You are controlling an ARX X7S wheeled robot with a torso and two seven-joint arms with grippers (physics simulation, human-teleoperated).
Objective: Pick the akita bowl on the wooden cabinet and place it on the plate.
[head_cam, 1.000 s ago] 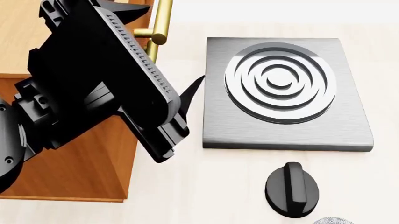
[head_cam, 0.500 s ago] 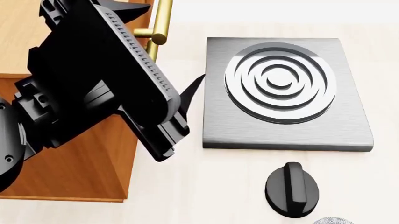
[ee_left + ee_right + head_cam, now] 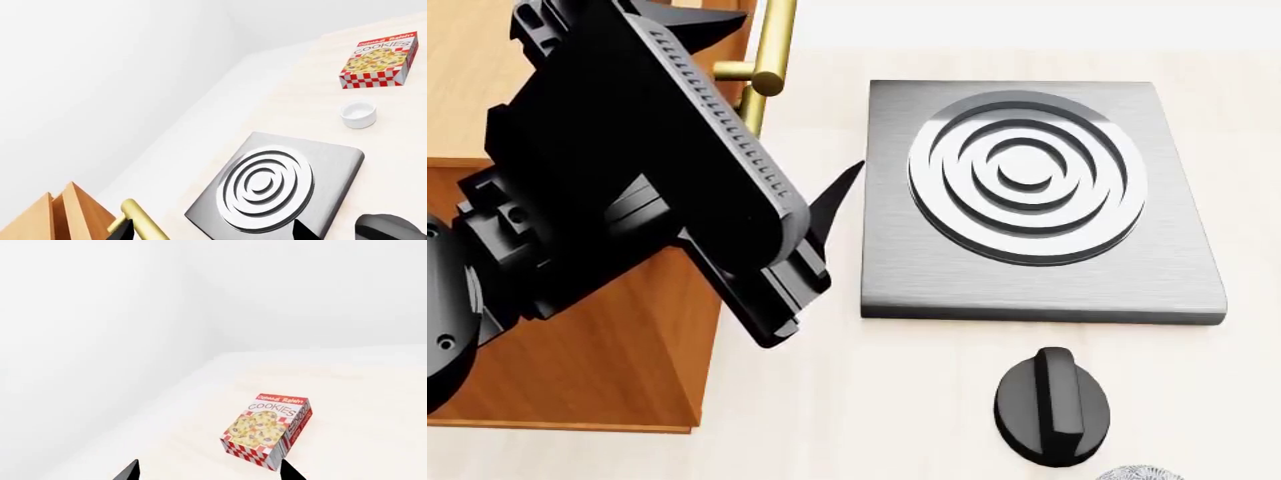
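"COOKIES" is printed on the red-checked cookie box [image 3: 268, 431], under a smaller line partly read as "Raisin".

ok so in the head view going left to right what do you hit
wooden cabinet → left arm → brass handle → grey stove

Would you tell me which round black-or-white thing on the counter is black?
The knob beside the stove is black; the small cup by the cookie box is white.
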